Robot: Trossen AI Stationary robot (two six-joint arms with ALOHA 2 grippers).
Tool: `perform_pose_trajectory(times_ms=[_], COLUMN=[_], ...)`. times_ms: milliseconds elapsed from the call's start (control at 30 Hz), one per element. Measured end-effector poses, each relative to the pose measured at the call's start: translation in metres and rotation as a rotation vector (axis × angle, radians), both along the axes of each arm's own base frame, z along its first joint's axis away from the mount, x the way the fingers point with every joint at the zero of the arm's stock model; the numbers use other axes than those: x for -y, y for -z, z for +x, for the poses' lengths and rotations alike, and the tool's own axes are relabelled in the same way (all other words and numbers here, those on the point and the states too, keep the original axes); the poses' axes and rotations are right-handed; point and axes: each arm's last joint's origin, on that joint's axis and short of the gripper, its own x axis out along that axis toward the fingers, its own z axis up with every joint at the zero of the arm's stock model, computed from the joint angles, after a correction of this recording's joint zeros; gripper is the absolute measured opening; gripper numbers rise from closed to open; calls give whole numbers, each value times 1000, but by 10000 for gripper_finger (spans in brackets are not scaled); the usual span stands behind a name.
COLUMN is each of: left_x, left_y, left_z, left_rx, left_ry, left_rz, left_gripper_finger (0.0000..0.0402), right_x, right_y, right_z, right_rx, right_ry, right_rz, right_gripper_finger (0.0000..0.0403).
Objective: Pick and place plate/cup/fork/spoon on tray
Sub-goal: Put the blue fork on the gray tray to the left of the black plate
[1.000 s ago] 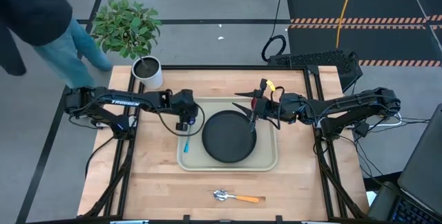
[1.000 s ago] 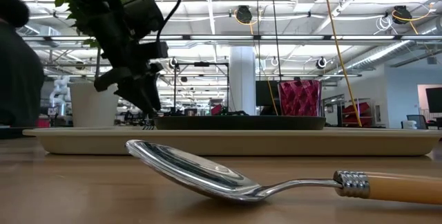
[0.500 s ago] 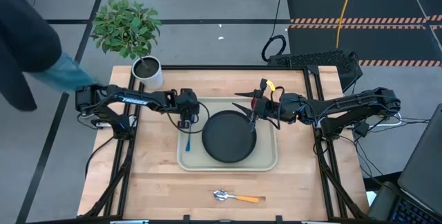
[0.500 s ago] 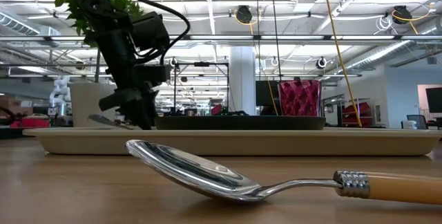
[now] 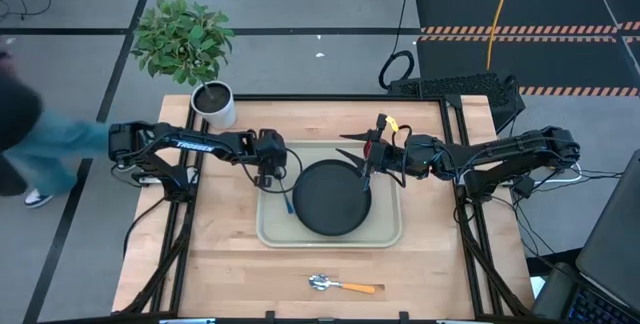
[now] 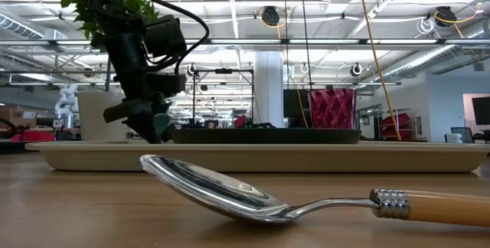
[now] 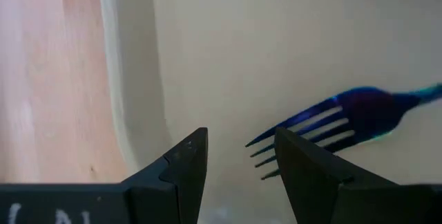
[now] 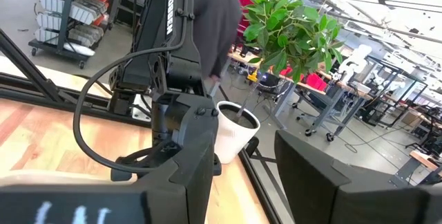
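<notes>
The desk [image 5: 230, 254] is carrying the tray [image 5: 385, 232], and the plate [image 5: 330, 197] is lying inside the tray, between the two grippers. The left gripper [image 5: 272, 176] is hanging over the tray's left edge; the left wrist view is showing its jaws standing apart with nothing between them, and the tray floor below. The right gripper [image 5: 368, 154] is waiting at the plate's far right side; in the right wrist view its jaws are also standing apart, with the white pot [image 8: 233, 138] and its plant [image 8: 290, 30] far beyond them.

The cup [image 6: 331, 109] is showing clearly only in the low view, standing behind the plate's rim; from above the right gripper is hiding most of it. The fork [image 7: 345, 119] is lying on the tray just beyond the left jaws, its tines pointing toward them; the high view is showing only its blue handle beside the plate. The spoon [image 5: 341, 285] is resting on the desk outside the tray, well apart from both jaws, and it is filling the foreground of the low view. A person [image 5: 40, 144] is passing beyond the desk's left side.
</notes>
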Motion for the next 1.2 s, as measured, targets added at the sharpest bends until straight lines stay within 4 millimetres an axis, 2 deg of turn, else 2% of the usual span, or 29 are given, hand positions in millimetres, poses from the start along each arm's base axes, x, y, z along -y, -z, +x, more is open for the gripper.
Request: perform_pose_trajectory(times_ms=[1067, 1200], left_x=[-1, 0], left_y=[-3, -8], left_z=[6, 5], left_rx=[70, 94], left_ry=[4, 3], left_rz=[-5, 1], left_gripper_finger=[172, 172], right_x=[0, 0], right_y=[0, 0], right_z=[0, 0], right_rx=[-1, -2], right_ry=[0, 0], right_rz=[0, 0], right_gripper_finger=[148, 148])
